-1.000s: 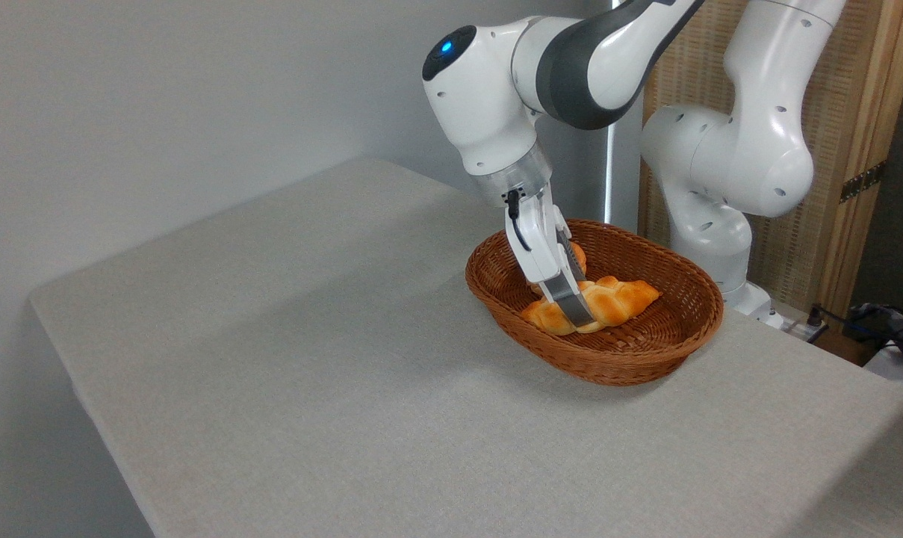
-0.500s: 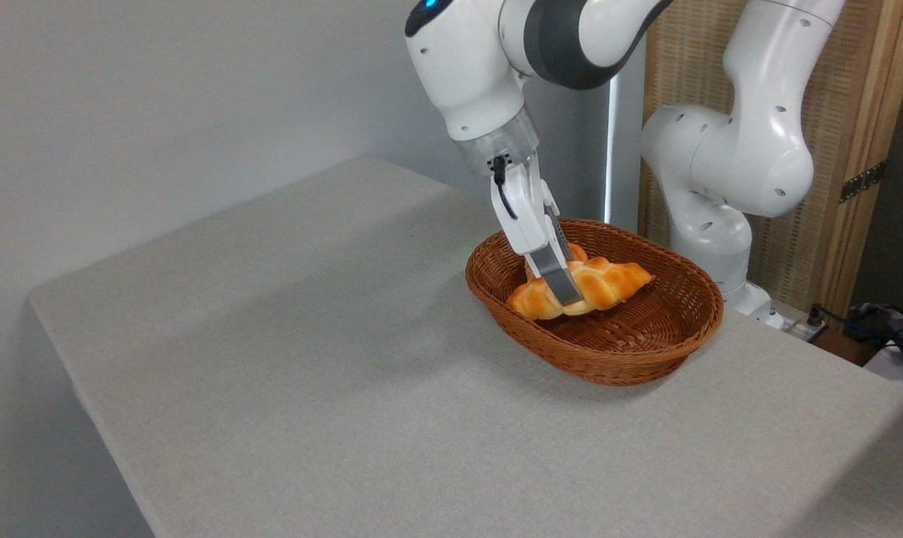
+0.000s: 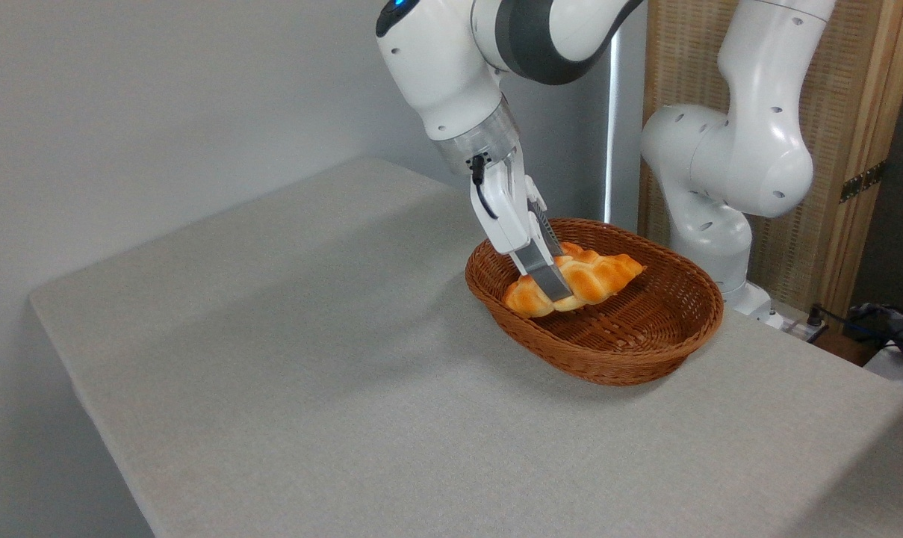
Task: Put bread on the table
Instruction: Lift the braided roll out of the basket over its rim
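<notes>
The long braided golden-orange bread [image 3: 597, 274] hangs tilted inside the brown wicker basket [image 3: 645, 351], lifted off its floor, right end higher. My gripper [image 3: 556, 285] is shut on the loaf's middle, the near grey finger [image 3: 541, 275] crossing in front of it. The loaf's left tip sits near the basket's left rim. The light grey table [image 3: 309, 359] stretches out to the left and front. The small bun is mostly hidden behind the gripper and loaf.
The arm's white base [image 3: 727, 172] stands behind the basket at the right. A wooden screen [image 3: 862, 134] is at the back right. Cables and dark items [image 3: 892, 329] lie beyond the table's right edge.
The gripper has risen and shifted left with the bread held in it; the loaf has lifted off the basket floor and tilted, its right end now higher.
</notes>
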